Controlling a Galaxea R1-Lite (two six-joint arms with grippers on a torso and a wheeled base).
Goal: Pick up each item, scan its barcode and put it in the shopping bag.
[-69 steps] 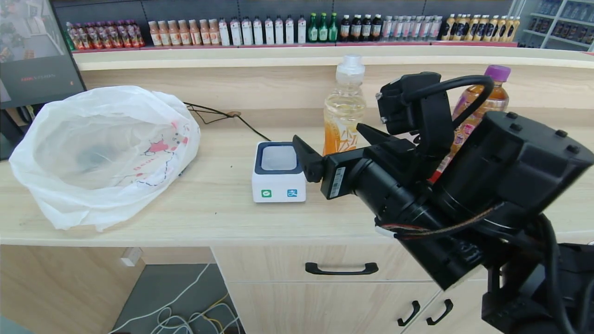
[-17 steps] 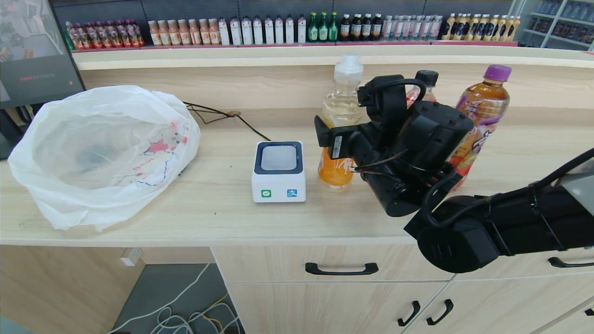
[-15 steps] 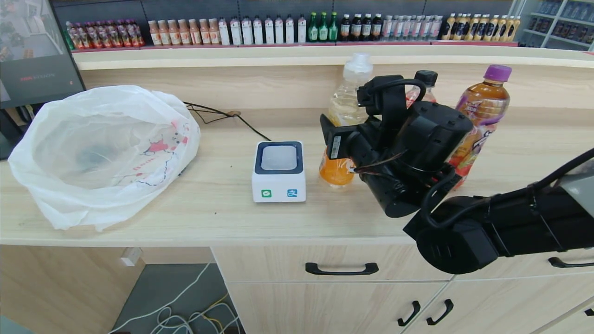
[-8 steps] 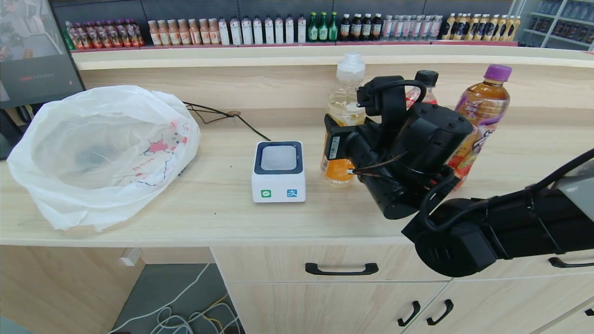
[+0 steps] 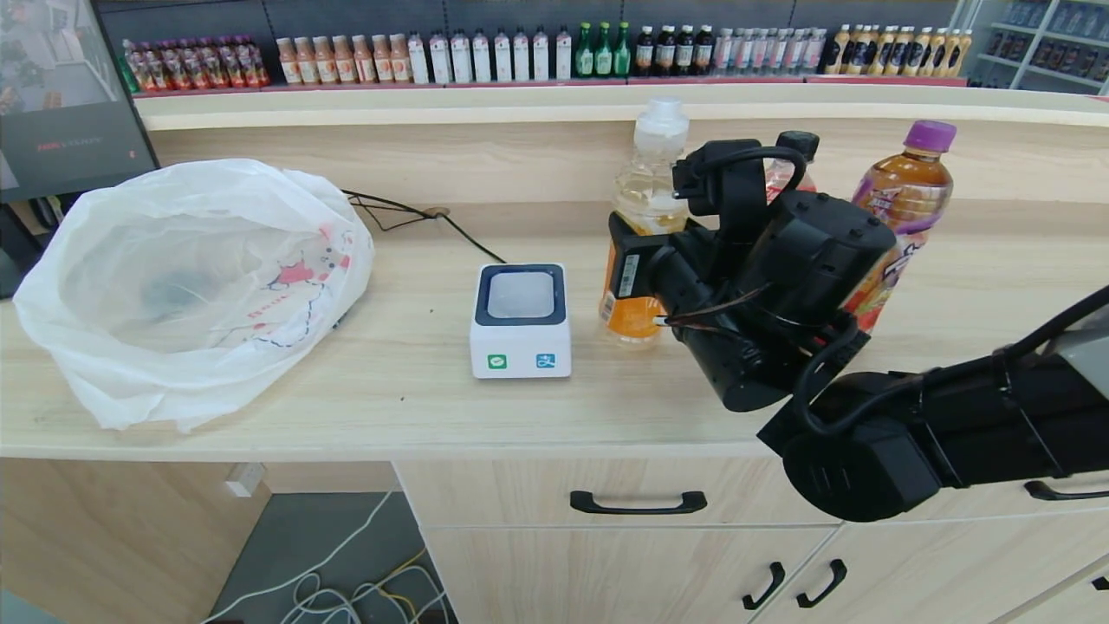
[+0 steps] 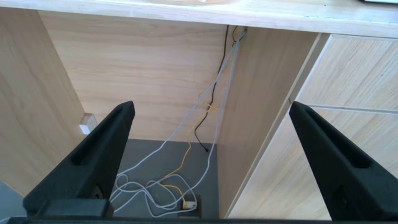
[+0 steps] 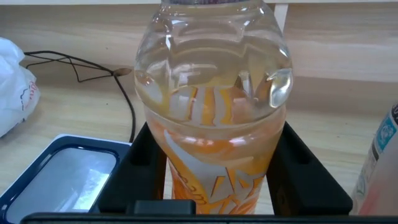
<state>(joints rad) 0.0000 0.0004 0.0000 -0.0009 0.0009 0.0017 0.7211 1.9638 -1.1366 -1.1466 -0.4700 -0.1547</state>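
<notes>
- The left gripper [image 6: 214,165] hangs below the counter's front edge with its two black fingers spread wide and nothing between them. It faces an open bay under the counter where loose cables [image 6: 165,186] lie on the floor.
- Drawer fronts with a black handle [image 5: 638,503] sit under the front edge of the wooden counter [image 5: 390,399].
- The right gripper [image 7: 217,180] reaches in from the counter's right end and is closed around the lower, labelled part of the orange drink bottle [image 5: 645,186], one finger on each side. The bottle has a white cap and leans slightly to the right. Whether its base touches the counter cannot be told.
- That bottle is near the counter's middle, just right of the white barcode scanner [image 5: 520,319] but not touching it. The scanner's dark-framed window faces up.
- The white plastic shopping bag [image 5: 191,277] lies at the counter's left end — its mouth is open toward the front and its lower folds reach the front edge.
- Behind the right arm, toward the rear edge, stand a black-capped bottle [image 5: 793,152] and, further right, a purple-capped bottle [image 5: 905,195]. Both are upright and partly hidden.
- A black cable [image 5: 407,212] runs from the scanner's back to the left, behind the shopping bag.
- Beyond the raised back ledge, a row of shelf bottles [image 5: 537,56] lines the far wall.
</notes>
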